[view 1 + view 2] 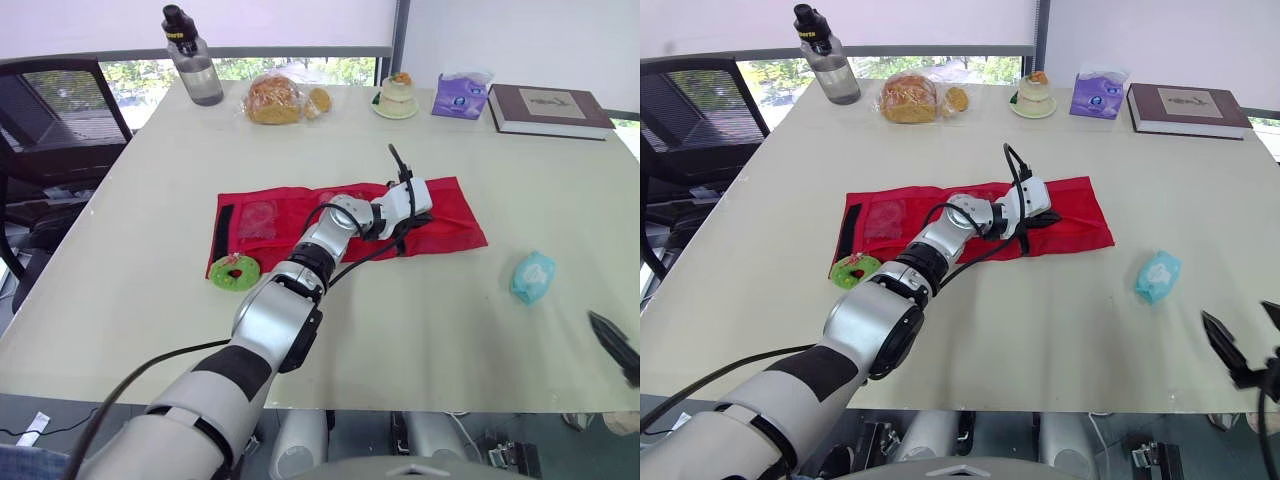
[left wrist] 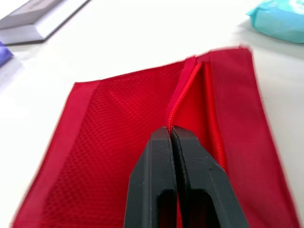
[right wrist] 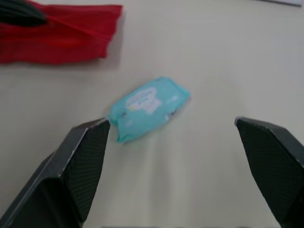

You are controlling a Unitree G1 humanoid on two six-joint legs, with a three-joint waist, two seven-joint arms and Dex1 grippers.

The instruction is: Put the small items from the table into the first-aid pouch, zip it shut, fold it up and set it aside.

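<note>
The red first-aid pouch (image 1: 270, 225) lies unfolded and flat in the middle of the table, with a pinkish item showing through its mesh pocket (image 1: 258, 218). My left gripper (image 2: 171, 130) rests on the pouch's right half, shut on the zipper (image 2: 183, 95) where the closed part ends. A green ring-shaped item (image 1: 234, 270) lies at the pouch's near left corner. A teal wipes pack (image 3: 149, 108) lies on the table right of the pouch. My right gripper (image 3: 173, 126) hovers open just short of that pack, with nothing between its fingers.
Along the far edge stand a water bottle (image 1: 194, 57), a bag of bread (image 1: 275, 98), a small cake on a plate (image 1: 396, 96), a purple tissue pack (image 1: 459, 95) and a brown book (image 1: 548, 108). A black chair (image 1: 50, 130) stands at the left.
</note>
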